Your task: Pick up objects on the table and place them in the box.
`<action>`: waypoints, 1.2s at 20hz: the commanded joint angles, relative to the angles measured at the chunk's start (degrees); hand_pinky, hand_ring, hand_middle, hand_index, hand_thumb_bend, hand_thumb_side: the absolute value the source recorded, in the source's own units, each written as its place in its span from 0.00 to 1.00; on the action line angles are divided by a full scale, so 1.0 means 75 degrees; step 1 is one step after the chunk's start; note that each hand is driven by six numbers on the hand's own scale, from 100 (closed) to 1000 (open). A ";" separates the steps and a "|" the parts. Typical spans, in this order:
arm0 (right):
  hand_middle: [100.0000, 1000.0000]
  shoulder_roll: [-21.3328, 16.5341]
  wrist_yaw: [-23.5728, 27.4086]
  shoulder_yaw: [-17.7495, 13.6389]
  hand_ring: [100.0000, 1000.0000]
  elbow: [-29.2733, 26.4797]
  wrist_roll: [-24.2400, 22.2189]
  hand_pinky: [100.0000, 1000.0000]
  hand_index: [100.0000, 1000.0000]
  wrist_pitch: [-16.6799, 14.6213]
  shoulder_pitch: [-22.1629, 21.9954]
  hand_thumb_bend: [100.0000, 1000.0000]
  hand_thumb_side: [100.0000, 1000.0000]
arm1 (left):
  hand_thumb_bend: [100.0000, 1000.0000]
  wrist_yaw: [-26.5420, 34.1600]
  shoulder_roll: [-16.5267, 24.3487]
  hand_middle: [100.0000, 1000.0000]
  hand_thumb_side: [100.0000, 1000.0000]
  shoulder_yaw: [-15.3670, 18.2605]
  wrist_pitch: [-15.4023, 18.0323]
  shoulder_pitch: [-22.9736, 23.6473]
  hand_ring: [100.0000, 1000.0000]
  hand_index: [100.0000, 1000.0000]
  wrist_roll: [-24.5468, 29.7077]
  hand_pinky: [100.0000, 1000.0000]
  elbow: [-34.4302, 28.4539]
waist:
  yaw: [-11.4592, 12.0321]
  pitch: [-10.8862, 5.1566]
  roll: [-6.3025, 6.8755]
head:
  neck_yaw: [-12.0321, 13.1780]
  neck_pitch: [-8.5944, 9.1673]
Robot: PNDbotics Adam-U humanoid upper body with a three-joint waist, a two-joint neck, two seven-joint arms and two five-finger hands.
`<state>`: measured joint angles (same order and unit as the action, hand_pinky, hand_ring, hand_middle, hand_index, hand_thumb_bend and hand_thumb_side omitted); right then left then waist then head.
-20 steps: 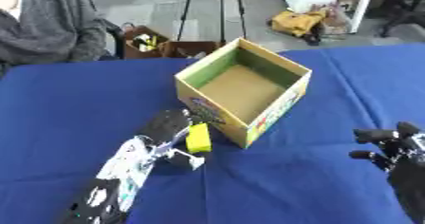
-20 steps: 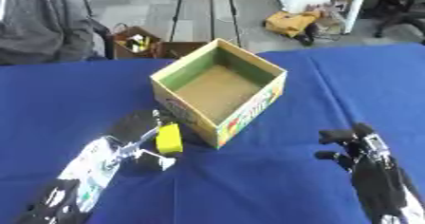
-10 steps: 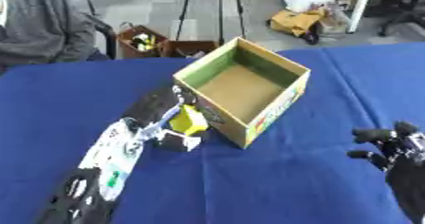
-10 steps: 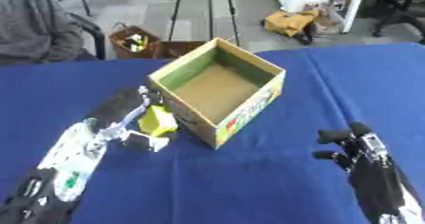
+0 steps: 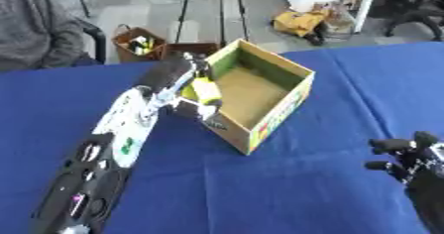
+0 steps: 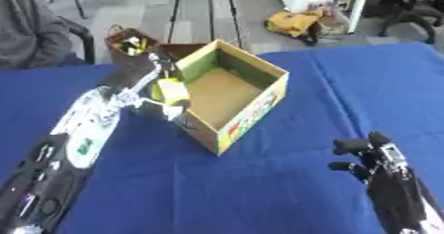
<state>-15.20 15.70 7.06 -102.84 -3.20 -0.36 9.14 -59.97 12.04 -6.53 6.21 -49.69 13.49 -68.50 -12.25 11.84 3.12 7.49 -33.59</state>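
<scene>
An open cardboard box (image 5: pixel 286 101) with green inner walls stands on the blue table, turned cornerwise. My left hand (image 5: pixel 178 82) is raised at the box's left wall, shut on a small yellow object (image 5: pixel 204 90) that hangs over the left rim. My right hand (image 5: pixel 408 153) shows at the lower right, above the cloth, fingers mostly open and holding nothing. The inside of the box looks bare brown.
The blue table (image 5: pixel 286 193) stretches across the whole near area. Beyond its far edge are a brown basket (image 5: pixel 138 42) of small items, a tripod (image 5: pixel 217 5), a yellow bag (image 5: pixel 299 22) and a seated person in grey at the upper left.
My left hand has lifted the yellow object from the table beside the box up and forward to the box's left rim. The right hand has stayed in place.
</scene>
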 commanded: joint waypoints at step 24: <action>0.53 -0.0083 0.0058 0.0385 0.87 -0.0054 -0.0457 0.61 0.62 0.0103 0.0283 0.00 0.94 | 0.58 -0.1574 0.0192 0.92 1.00 0.0554 0.0574 -0.1107 0.96 0.91 -0.0924 1.00 0.2006 | -0.0872 -0.0138 0.0057 | 0.0414 0.0282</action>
<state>-15.21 15.83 10.25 -102.67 -6.64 0.57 10.91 -72.39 11.87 -2.87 10.65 -56.99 8.10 -51.24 -18.69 11.94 4.02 10.69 -31.86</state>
